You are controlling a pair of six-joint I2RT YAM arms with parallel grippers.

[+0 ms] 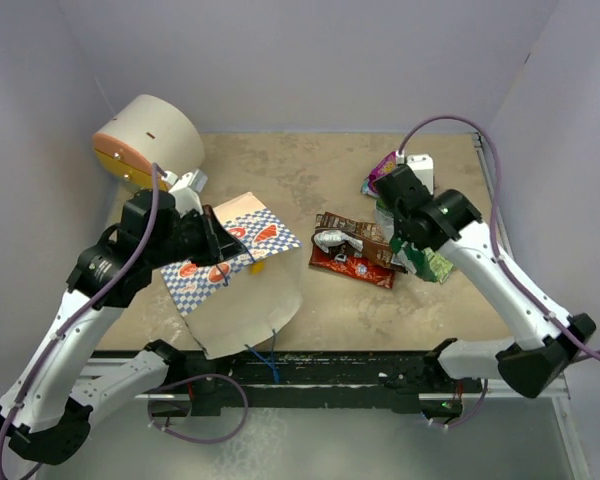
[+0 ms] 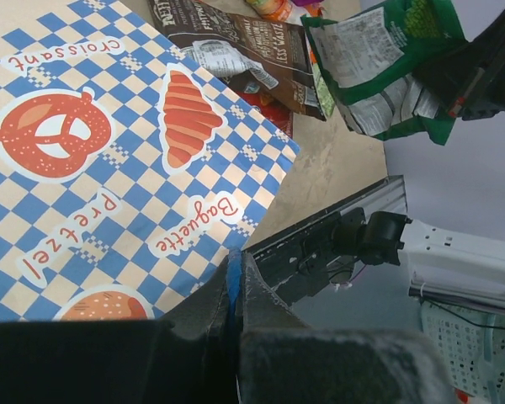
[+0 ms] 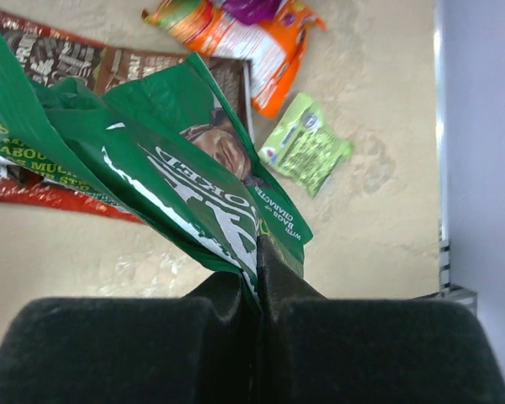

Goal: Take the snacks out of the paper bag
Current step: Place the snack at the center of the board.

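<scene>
On the sandy tabletop (image 1: pixel 310 170), the paper bag (image 1: pixel 250 300) sits left of centre with the left gripper (image 2: pixel 236 269) pinched on its blue cord handle, several snacks (image 1: pixel 352 252) already out at centre and upper right, the right gripper (image 3: pixel 258 252) clamped on the green bag (image 3: pixel 177 168); whatever remains inside is hidden
</scene>
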